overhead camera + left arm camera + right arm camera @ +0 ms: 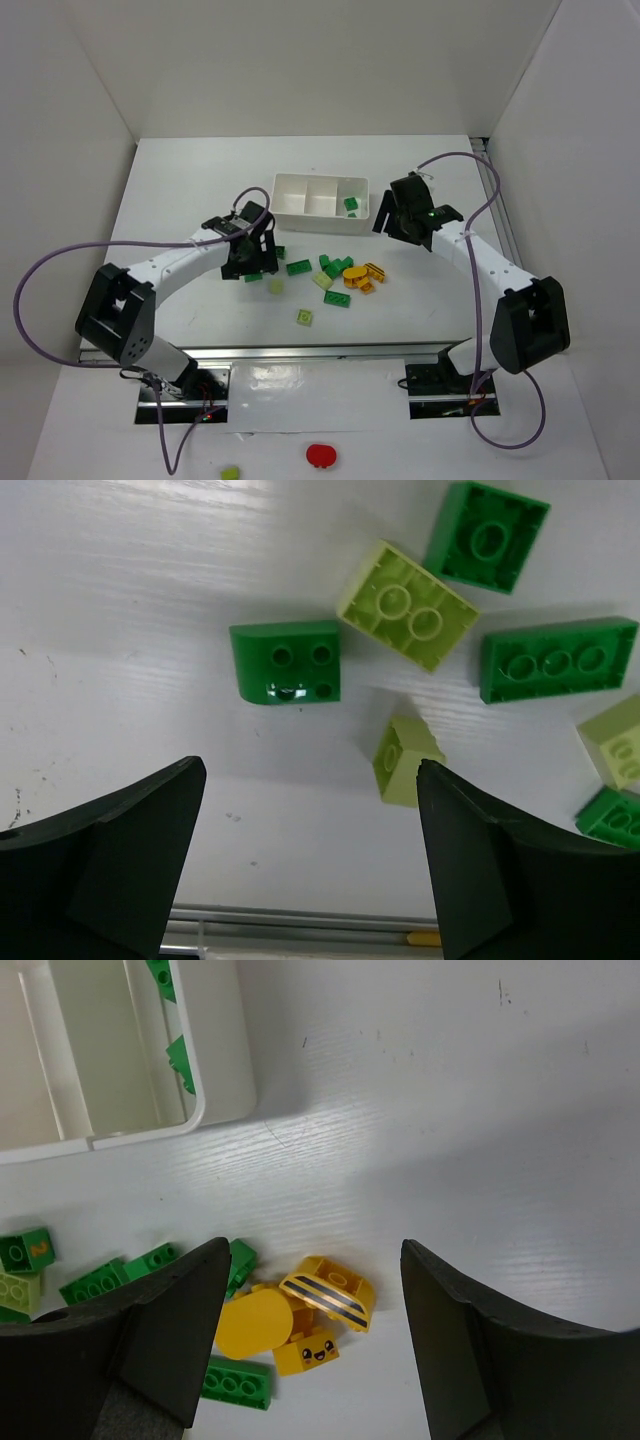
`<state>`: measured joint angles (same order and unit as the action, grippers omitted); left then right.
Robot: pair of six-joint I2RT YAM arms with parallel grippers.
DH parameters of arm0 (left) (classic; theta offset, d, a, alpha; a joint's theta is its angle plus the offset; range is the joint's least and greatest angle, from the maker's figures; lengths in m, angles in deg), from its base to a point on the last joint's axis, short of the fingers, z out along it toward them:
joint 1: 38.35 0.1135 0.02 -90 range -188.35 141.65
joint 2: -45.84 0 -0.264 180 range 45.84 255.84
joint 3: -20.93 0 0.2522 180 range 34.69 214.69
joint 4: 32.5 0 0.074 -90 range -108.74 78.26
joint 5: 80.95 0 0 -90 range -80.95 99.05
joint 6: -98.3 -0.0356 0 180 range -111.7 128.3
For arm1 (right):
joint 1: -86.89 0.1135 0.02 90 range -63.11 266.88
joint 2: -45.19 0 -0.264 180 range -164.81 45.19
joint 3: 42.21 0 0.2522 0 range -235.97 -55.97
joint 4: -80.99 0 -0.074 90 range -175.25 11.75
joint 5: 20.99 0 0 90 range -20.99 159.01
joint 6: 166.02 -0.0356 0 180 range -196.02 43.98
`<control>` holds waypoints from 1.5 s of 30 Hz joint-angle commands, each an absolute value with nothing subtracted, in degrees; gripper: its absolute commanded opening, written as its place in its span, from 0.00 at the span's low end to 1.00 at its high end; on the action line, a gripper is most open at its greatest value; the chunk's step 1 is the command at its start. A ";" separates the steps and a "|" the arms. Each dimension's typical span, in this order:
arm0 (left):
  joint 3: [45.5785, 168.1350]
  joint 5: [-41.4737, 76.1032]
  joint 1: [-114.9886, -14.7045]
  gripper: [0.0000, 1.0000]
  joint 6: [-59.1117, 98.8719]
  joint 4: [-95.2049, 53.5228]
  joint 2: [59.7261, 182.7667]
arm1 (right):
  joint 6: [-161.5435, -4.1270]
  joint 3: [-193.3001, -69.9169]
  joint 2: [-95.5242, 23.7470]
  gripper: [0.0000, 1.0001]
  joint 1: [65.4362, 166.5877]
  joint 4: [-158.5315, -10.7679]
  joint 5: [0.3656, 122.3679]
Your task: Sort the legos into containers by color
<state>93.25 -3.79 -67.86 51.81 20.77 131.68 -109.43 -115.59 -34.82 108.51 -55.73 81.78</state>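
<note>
The legos lie scattered in front of the white tray (300,221): dark green ones (298,267), pale lime ones (305,317) and an orange-yellow cluster (357,273). Two dark green bricks lie in the tray's right container; the other two hold nothing. My left gripper (252,268) hovers open at the left end of the scatter. Its wrist view shows a dark green brick (288,662) and a lime brick (405,761) just ahead of its empty gripper (310,780). My right gripper (315,1250) is open and empty above the yellow striped brick (328,1295), beside the tray (215,1060).
A red round object (321,455) and a lime piece (230,472) lie below the table's front edge. A metal rail (300,915) runs along that edge. Purple cables (60,255) loop beside both arms. White walls enclose the table on three sides.
</note>
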 commanded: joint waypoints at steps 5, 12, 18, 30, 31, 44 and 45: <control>91.11 -5.10 -63.40 0.93 54.36 14.76 136.36 | -108.80 -116.62 -34.61 0.76 109.03 -57.74 82.19; 95.50 -5.62 -62.87 0.80 53.74 13.43 144.09 | -108.80 -117.76 -35.76 0.76 109.03 -57.21 82.19; 98.93 -7.56 -62.87 0.56 54.26 17.55 144.20 | -108.80 -118.28 -36.28 0.76 109.03 -56.68 83.33; 116.83 -3.53 -66.20 0.49 46.19 24.86 136.09 | -108.80 -119.43 -36.28 0.76 109.03 -56.68 84.38; 118.69 -2.91 -66.21 0.49 46.18 24.86 136.97 | -108.80 -119.43 -36.28 0.76 109.03 -56.68 84.39; 158.13 12.47 -70.08 0.44 43.81 20.38 165.88 | -111.62 -117.50 -29.52 0.77 107.98 -52.56 90.54; 160.35 13.70 -70.08 0.44 43.81 20.37 167.99 | -112.23 -117.50 -29.51 0.77 107.98 -51.33 91.41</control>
